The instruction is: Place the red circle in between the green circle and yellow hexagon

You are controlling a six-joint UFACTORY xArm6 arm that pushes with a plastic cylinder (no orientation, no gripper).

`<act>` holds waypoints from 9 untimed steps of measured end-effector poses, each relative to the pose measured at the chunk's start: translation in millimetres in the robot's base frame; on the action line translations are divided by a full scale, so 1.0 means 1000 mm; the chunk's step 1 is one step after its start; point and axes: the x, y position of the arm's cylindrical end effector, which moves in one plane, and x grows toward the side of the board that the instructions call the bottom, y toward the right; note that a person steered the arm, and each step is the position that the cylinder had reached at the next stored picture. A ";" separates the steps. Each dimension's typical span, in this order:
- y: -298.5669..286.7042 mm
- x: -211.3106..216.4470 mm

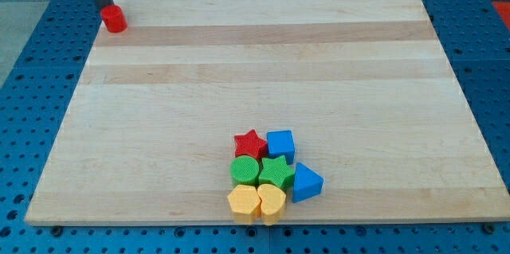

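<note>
The red circle (114, 18) sits at the board's top left corner. My tip (105, 4) is right behind it, at its upper left, touching or nearly touching it. The green circle (245, 171) sits in a cluster near the view's bottom centre. The yellow hexagon (243, 203) lies just below the green circle, close against it.
The cluster also holds a red star (250, 143), a blue cube (280, 144), a green star (276, 172), a yellow heart (272, 200) and a blue triangle (307, 183). The wooden board (263, 71) lies on a blue pegboard table.
</note>
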 end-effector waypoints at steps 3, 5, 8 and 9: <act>0.028 0.042; 0.063 0.060; 0.086 0.119; 0.076 0.138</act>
